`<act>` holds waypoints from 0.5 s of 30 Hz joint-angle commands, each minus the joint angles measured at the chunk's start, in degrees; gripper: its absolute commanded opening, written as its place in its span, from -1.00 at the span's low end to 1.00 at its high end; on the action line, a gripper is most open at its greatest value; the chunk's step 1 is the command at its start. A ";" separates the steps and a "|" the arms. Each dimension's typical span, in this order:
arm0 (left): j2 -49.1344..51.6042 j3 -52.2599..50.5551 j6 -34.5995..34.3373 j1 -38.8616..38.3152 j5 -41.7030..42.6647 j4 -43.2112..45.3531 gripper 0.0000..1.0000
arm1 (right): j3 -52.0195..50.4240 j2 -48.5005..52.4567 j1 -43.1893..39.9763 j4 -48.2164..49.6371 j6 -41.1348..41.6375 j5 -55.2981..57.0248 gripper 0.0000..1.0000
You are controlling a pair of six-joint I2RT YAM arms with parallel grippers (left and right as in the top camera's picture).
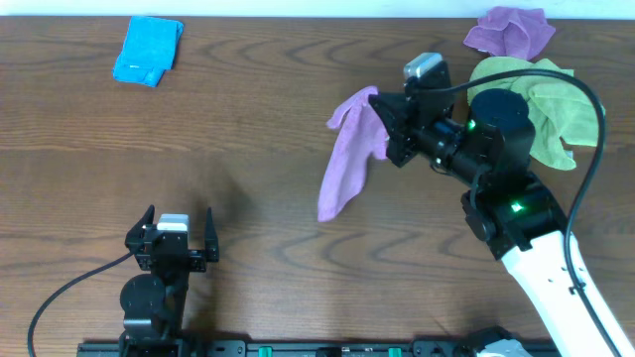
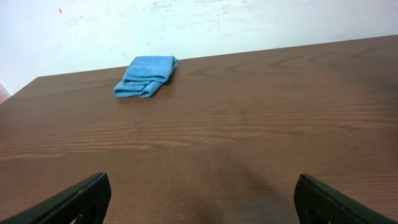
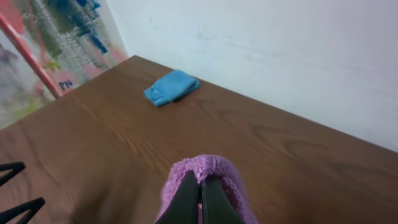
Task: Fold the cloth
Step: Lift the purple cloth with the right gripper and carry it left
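The purple cloth [image 1: 347, 159] hangs in a long drooping strip from my right gripper [image 1: 382, 124], its lower end near the table at centre right. In the right wrist view the two black fingers [image 3: 200, 186] are shut together on a fold of the purple cloth [image 3: 217, 169], which wraps over their tips. No white tag shows. My left gripper [image 1: 179, 233] sits open and empty near the front left of the table; in the left wrist view its fingertips [image 2: 202, 199] are wide apart over bare wood.
A lime-green towel [image 1: 541, 104] lies at the back right, partly under the right arm. A bunched purple cloth [image 1: 511, 32] lies behind it. A folded blue cloth [image 1: 147, 50] lies at the back left, also in the left wrist view [image 2: 146, 76] and the right wrist view [image 3: 171, 87].
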 commanded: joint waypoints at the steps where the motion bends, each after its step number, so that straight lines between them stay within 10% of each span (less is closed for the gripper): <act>1: -0.31 -1.66 -0.90 0.24 -1.05 -0.48 0.90 | 0.98 0.13 -1.01 -1.33 -0.13 5.88 -0.97; 8: -0.31 -1.66 -0.92 0.24 -1.05 -0.48 0.90 | 0.98 4.79 -9.14 1.27 -0.11 22.34 -0.97; 15: -0.31 -1.66 -0.90 0.24 -1.05 -0.48 0.90 | 2.78 5.92 -13.53 8.31 1.92 15.32 -0.97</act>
